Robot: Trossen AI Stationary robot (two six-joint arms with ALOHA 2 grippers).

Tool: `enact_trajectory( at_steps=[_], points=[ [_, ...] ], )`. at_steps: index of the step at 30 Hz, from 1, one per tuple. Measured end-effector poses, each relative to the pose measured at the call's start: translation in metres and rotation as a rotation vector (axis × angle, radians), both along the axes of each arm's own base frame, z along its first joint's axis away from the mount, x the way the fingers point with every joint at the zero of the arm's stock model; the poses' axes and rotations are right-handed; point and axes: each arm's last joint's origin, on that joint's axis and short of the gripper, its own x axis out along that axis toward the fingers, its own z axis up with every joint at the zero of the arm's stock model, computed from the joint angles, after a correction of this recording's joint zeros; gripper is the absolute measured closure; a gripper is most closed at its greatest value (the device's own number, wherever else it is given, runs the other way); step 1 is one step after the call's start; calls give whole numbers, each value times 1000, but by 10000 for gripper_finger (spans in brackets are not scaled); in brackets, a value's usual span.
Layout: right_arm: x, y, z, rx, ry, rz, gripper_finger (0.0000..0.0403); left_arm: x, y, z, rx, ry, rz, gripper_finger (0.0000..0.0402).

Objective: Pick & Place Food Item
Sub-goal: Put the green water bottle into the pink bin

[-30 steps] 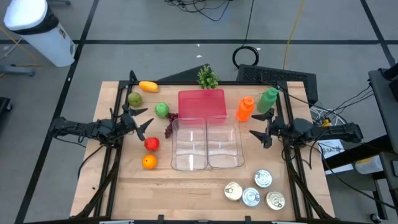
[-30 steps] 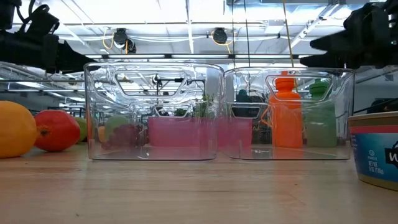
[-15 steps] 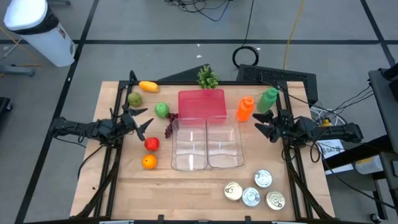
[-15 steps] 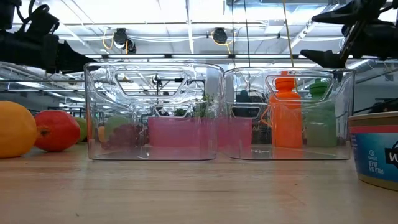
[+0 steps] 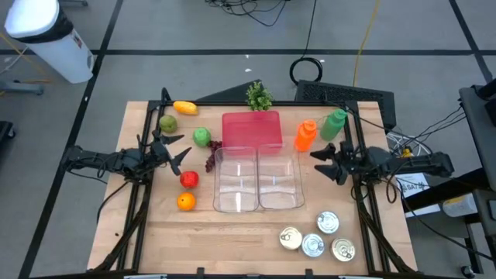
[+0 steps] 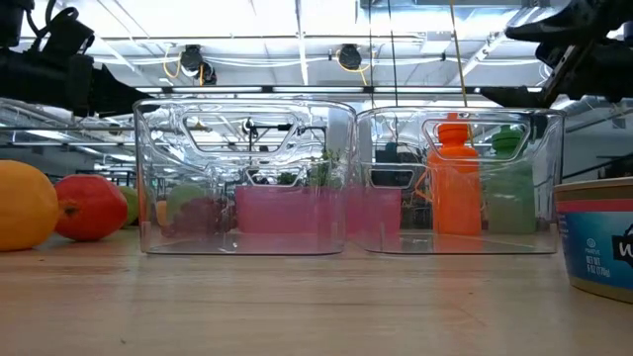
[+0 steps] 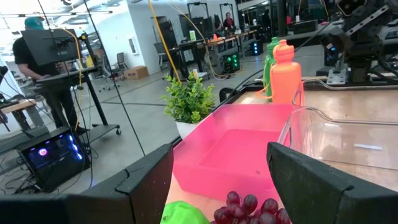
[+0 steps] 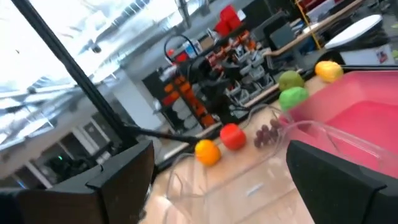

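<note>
Lying: yellow pepper (image 5: 184, 107), long axis along table's far edge.

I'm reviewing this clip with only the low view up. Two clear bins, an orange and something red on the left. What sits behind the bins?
Observer: A shallow pink tray, right behind the two clear bins, with a small potted plant beyond it.
Operator: What is the red fruit?
Observer: It looks like a red apple, next to the orange; red grapes lie beside the left bin.
Operator: Is either gripper holding anything?
Observer: No. The left gripper and the right gripper are both open and empty, either side of the bins.
</note>
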Motion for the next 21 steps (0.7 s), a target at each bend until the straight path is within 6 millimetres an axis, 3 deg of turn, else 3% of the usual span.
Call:
enact_trajectory(
  at_steps=[14,19,21],
  points=[
    [14,6,-21,-183,230,40,57,0,0,0,0,0,0,128],
    [19,6,-3,-244,72,-12,57,0,0,0,0,0,1,128],
    [24,7,9,-302,127,-7,57,0,0,0,0,0,0,128]
  ],
)
